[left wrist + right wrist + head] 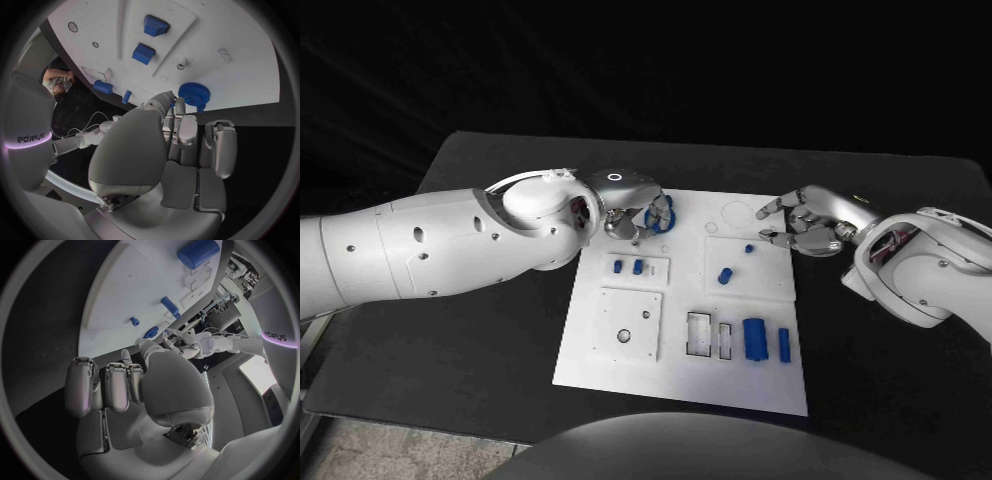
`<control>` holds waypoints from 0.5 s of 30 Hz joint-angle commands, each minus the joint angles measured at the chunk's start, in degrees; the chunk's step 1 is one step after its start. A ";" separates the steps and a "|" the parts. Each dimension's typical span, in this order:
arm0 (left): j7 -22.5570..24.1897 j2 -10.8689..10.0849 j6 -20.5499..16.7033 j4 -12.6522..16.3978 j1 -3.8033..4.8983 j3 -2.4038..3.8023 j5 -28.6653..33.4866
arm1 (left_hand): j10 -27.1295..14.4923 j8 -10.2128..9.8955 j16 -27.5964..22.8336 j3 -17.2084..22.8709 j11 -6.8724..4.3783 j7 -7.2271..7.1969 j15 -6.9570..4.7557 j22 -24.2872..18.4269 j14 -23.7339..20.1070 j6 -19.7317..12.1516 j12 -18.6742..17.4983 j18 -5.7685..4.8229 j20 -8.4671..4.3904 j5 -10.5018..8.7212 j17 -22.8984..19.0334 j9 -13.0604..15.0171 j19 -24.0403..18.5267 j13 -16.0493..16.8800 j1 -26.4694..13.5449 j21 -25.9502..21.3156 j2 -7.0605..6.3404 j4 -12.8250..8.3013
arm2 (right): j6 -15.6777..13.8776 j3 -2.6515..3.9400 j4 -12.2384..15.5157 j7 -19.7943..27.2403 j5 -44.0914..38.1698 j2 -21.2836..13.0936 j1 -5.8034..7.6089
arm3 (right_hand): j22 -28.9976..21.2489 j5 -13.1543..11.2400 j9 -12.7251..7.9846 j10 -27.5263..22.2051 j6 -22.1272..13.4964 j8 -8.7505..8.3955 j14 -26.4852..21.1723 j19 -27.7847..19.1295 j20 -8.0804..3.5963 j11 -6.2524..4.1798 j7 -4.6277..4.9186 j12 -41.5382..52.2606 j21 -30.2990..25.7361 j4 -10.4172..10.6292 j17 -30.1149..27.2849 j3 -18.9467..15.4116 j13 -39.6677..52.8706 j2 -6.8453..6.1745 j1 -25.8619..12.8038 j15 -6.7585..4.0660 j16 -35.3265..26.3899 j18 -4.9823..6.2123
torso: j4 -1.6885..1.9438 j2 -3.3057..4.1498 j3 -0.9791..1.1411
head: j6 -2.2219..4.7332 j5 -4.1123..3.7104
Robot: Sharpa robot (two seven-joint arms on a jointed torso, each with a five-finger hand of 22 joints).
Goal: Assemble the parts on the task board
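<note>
Clearly, the blue gear (661,212) is the part that matters now: it lies at the far end of the task board (682,390), directly at the fingertips of the left hand (629,208). In the left wrist view the gear (194,93) sits just beyond the fingers (177,107), touching them or nearly so; whether it is really pinched I cannot tell, because the fingers are bent toward it and hide the contact. The gear is round and lies flat, so it has no long axis to line up with.

The right hand (805,222) hovers over the far right edge of the board, fingers curled in and holding nothing. It is well apart from the gear, so the left hand is much nearer. Near its fingertips lies a small blue peg (749,248), and a blue cylinder (726,275) a little closer to the robot.

Other blue pieces stand on the board nearer the robot. The surface (473,160) under the board is black, and the room behind is dark.
</note>
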 commanded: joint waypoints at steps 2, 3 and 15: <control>-1.76 -1.62 1.73 1.38 0.22 0.09 1.16 | 0.32 -0.35 -0.38 0.31 0.04 0.42 0.21 14.03 -0.01 0.49 -0.50 -0.54 -0.39 0.02 -0.29 -0.04 3.70 -0.24 -0.09 -0.22 -0.90 -0.13 | 0.82 0.00 -0.01 -0.32 -0.10 -0.08 -0.04 | 9.70 0.32 -0.05 1.00 0.38 -0.22 4.10 0.74 0.45 0.31 -0.03 -0.20 -0.20 0.10 5.34 0.29 9.35 -0.39 0.37 0.37 -0.07 0.27 | 0.10 0.01 -0.07 | 0.00 -0.14; -1.96 -2.05 2.01 1.65 0.24 0.09 1.30 | 0.32 -0.35 -0.38 0.31 0.04 0.42 0.21 14.03 -0.02 0.49 -0.50 -0.53 -0.39 0.01 -0.30 -0.04 3.70 -0.25 -0.10 -0.23 -0.91 -0.13 | 0.85 0.00 -0.01 -0.34 -0.10 -0.12 -0.04 | 9.70 0.32 -0.05 1.00 0.38 -0.22 4.10 0.74 0.45 0.31 -0.03 -0.20 -0.20 0.10 5.34 0.29 9.35 -0.39 0.37 0.37 -0.07 0.27 | 0.10 0.02 -0.09 | 0.00 -0.14; -3.76 -4.51 4.43 3.32 0.23 -0.29 2.73 | 0.41 -1.03 -0.84 0.69 0.32 0.58 0.26 13.97 -0.52 0.18 -1.82 -0.49 -0.32 -0.72 -1.26 -0.67 3.57 -1.47 -0.89 -0.39 -1.45 -0.30 | 1.15 0.00 -0.13 -0.47 -0.10 -0.03 -0.07 | 9.65 0.36 -0.08 0.93 0.38 -0.24 4.08 0.69 0.45 0.31 -0.03 -0.30 -0.35 0.06 5.25 0.36 9.27 -0.41 0.38 0.37 -0.14 0.30 | 0.09 0.02 -0.19 | 0.00 0.35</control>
